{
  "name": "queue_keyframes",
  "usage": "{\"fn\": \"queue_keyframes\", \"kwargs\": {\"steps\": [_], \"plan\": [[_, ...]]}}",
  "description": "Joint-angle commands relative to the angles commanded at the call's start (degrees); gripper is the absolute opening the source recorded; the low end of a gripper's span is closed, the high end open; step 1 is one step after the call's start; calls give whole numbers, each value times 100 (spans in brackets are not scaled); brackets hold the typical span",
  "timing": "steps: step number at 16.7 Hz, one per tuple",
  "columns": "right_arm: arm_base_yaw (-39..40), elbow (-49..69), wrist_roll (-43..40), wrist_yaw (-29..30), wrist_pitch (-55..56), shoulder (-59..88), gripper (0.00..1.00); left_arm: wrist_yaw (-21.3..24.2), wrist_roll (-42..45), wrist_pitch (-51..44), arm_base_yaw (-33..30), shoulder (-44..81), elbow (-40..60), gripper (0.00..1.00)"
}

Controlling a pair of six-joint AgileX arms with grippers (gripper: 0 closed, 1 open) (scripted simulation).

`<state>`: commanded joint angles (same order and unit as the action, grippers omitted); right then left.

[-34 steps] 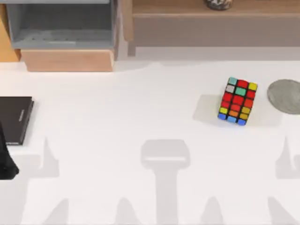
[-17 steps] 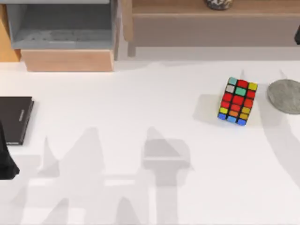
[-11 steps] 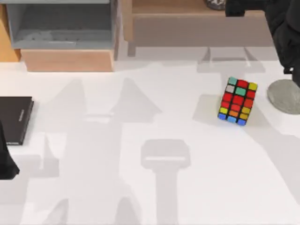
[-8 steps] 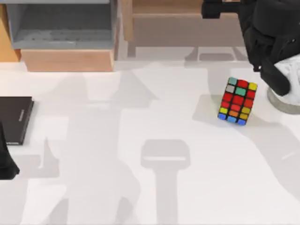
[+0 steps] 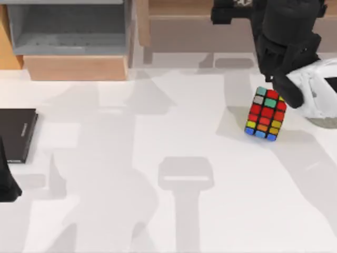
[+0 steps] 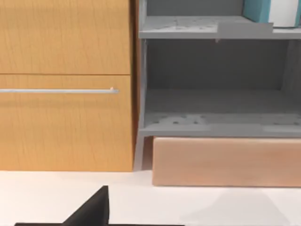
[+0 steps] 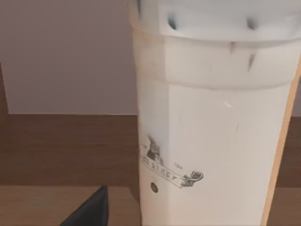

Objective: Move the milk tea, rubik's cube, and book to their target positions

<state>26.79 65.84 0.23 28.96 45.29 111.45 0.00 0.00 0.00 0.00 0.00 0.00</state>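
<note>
Milk tea [image 5: 316, 92] stands unheld in front of the right claw [image 5: 295, 87] on the back shelf, beyond the rubik's cube [image 5: 267, 114]. A careless descent could knock that cube or tip the cup. Left claw [image 5: 8, 184] sits parked at left, fingers unreadable.

The rubik's cube [image 5: 267, 114] has a black frame with red, yellow, blue, green, orange and white squares. On the back shelf, the milk tea [image 7: 211, 117] looks white, with a small dark drawing on it. Far left of the cube lies a black slab [image 5: 17, 135]. The table [image 5: 158, 132] is white.
</note>
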Motion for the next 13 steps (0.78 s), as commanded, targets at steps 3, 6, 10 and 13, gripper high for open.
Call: {"fn": "queue_keyframes", "kwargs": {"steps": [3,6,10,13], "plan": [[-43,65,2,-32,-36,48,100,0,0,0,0,0,0,100],[-134,589,-3,-130,-195,396,100,0,0,0,0,0,0,100],[-331,1554,-10,-316,-530,1011,100,0,0,0,0,0,0,100],[-449,2079,-14,-430,-730,1333,100,0,0,0,0,0,0,100]]}}
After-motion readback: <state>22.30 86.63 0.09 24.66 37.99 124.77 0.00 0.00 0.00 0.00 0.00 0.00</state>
